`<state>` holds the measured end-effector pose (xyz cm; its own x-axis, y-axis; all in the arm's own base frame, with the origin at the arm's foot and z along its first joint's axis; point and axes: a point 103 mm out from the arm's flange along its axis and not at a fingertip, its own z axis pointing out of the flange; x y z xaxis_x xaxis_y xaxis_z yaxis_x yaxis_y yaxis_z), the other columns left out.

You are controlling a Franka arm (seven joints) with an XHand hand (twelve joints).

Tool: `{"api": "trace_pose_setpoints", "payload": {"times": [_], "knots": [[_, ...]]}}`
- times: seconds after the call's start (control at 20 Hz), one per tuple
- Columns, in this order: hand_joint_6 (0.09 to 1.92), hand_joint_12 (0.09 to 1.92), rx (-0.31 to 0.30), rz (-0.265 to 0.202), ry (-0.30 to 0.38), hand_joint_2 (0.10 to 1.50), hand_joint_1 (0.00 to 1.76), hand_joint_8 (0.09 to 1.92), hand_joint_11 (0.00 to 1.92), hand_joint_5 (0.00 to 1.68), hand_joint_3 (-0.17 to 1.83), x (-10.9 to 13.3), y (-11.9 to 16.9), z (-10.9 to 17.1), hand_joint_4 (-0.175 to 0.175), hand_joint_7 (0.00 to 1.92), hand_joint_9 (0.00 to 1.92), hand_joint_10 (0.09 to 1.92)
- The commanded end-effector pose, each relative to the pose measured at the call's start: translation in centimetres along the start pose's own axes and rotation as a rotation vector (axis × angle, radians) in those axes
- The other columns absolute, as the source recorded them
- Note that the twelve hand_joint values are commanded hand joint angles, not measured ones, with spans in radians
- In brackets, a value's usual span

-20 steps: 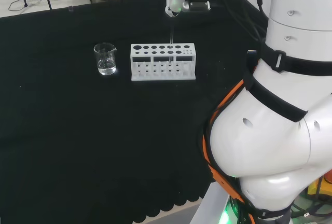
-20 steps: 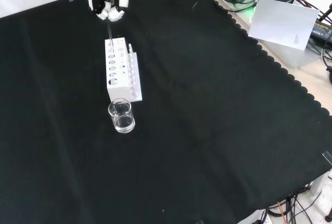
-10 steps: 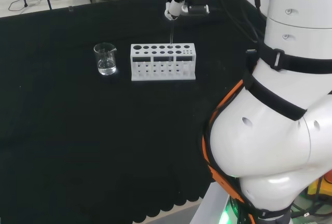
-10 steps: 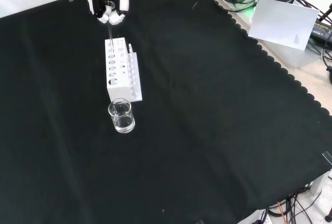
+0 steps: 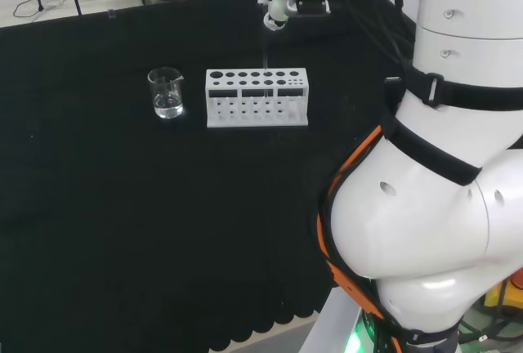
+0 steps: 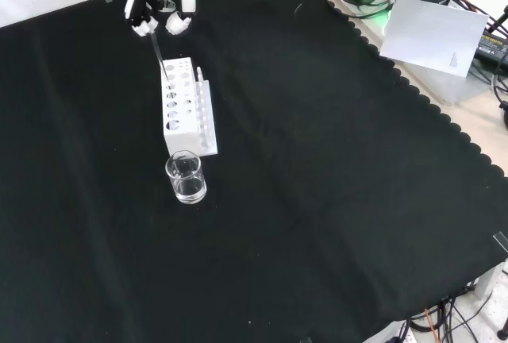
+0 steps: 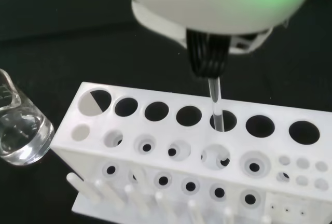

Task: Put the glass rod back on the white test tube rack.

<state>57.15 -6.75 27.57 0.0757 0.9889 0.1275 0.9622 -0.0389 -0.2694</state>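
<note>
One faint glass rod [image 7: 217,107] stands in one rack [image 7: 171,154] hole; the robot hand [image 6: 163,11] above has slightly parted, curled fingers; one beaker [image 6: 185,177].

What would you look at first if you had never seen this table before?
Probably the white test tube rack full of round holes, bright against the black cloth. The hand sits just above its far end in the front view, with the thin glass rod reaching down into one hole. A small beaker stands beside the rack's near end.
</note>
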Motion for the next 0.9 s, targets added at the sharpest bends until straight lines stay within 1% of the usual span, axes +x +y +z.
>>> {"api": "trace_pose_setpoints", "payload": {"times": [0.05, 0.15, 0.35, 0.65, 0.9], "knots": [[0.98, 0.91, 0.035, 0.003, 0.005, 0.38, 1.36, 0.68, 1.55, 0.59, 0.93, -0.4, -0.2, 0.0, -0.175, 0.97, 1.71, 0.82], [0.98, 0.91, 0.026, 0.005, 0.01, 0.38, 1.37, 0.68, 1.55, 0.58, 0.93, -0.9, -0.5, 0.0, -0.175, 0.96, 1.71, 0.82], [0.97, 0.92, 0.019, 0.021, 0.011, 0.38, 1.37, 0.68, 1.54, 0.58, 0.93, -0.9, -0.3, -0.4, -0.175, 0.95, 1.71, 0.83], [0.96, 0.94, -0.028, 0.039, 0.016, 0.39, 1.38, 0.69, 1.53, 0.59, 0.93, -1.6, -1.4, -2.4, -0.175, 0.94, 1.71, 0.84], [0.95, 0.96, -0.043, 0.046, 0.022, 0.39, 1.38, 0.69, 1.51, 0.62, 0.93, -1.9, -2.3, -3.2, -0.175, 0.94, 1.7, 0.86]]}}
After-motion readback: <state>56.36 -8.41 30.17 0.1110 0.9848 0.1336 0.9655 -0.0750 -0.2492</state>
